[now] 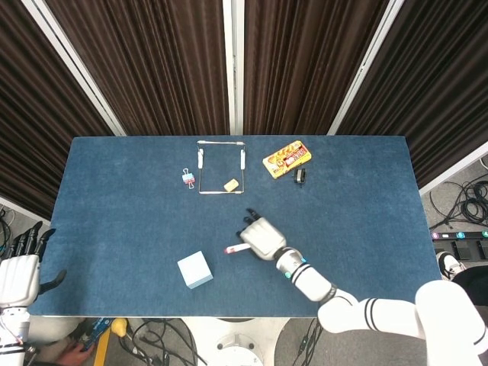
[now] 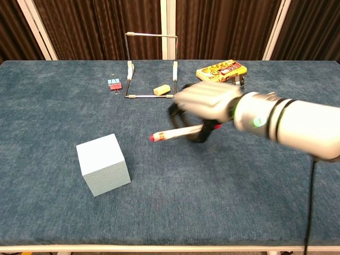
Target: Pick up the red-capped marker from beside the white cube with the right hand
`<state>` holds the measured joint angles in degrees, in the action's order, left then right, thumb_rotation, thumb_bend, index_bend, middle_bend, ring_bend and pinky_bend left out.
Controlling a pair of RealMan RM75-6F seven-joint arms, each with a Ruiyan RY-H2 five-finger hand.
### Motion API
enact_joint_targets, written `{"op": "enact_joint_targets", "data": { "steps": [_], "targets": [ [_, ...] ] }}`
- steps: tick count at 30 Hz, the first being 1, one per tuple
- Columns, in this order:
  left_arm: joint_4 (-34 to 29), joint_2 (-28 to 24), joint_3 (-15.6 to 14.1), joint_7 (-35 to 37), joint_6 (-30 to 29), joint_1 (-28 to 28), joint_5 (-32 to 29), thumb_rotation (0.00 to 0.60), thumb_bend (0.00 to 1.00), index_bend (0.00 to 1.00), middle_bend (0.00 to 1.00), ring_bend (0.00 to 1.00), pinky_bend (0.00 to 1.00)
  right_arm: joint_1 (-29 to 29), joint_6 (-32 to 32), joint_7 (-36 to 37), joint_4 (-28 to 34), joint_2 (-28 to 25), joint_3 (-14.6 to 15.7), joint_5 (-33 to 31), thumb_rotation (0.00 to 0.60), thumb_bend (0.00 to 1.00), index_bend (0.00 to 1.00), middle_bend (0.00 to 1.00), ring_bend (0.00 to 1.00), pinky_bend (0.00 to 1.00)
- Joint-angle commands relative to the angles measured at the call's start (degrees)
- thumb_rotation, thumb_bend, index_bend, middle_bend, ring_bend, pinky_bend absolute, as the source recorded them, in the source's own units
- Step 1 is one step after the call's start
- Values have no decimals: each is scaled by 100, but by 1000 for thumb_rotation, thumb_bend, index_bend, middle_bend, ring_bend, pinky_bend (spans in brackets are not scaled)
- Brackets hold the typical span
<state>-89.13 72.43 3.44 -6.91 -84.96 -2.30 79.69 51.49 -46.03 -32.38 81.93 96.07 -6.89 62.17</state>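
My right hand (image 1: 259, 237) (image 2: 204, 104) grips the red-capped marker (image 2: 174, 133) (image 1: 232, 248), lifted a little off the blue table (image 1: 122, 198). The white barrel runs leftwards out of the hand and ends in the red cap. The white cube (image 1: 194, 269) (image 2: 102, 164) sits on the table to the left and nearer the front edge, well apart from the marker. My left hand (image 1: 21, 268) hangs off the table's left front corner with its fingers apart, holding nothing.
At the back stand a wire frame (image 1: 221, 166) (image 2: 151, 65) with a small yellow piece (image 2: 160, 90) inside, a binder clip (image 1: 187, 178) left of it, and a yellow box (image 1: 287, 158) with a small black clip (image 1: 300, 175) to the right.
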Motion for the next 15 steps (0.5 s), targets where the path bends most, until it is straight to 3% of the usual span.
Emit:
{"op": "enact_joint_targets", "data": {
  "steps": [1, 7, 12, 15],
  "targets": [
    [-24, 6, 7, -22, -9, -18, 30, 600, 262, 186, 120, 86, 110, -61, -75, -293, -31, -128, 84, -355, 600, 428, 487, 522, 156, 37],
    [-107, -35, -20, -69, -74, 16, 69, 600, 261, 186, 121, 87, 110, 19, -29, -734, -216, -2, 194, -944, 600, 262, 197, 322, 41, 15],
    [-170, -70, -24, -96, -96, 31, 71, 600, 262, 186, 121, 87, 110, -34, -204, -759, 14, -155, 231, -1032, 600, 239, 116, 270, 26, 13],
    [-188, -81, -6, -92, -116, 19, 96, 600, 262, 186, 120, 86, 110, -209, -538, -559, 422, -524, 196, -842, 600, 239, 101, 257, 23, 13]
  ]
}}
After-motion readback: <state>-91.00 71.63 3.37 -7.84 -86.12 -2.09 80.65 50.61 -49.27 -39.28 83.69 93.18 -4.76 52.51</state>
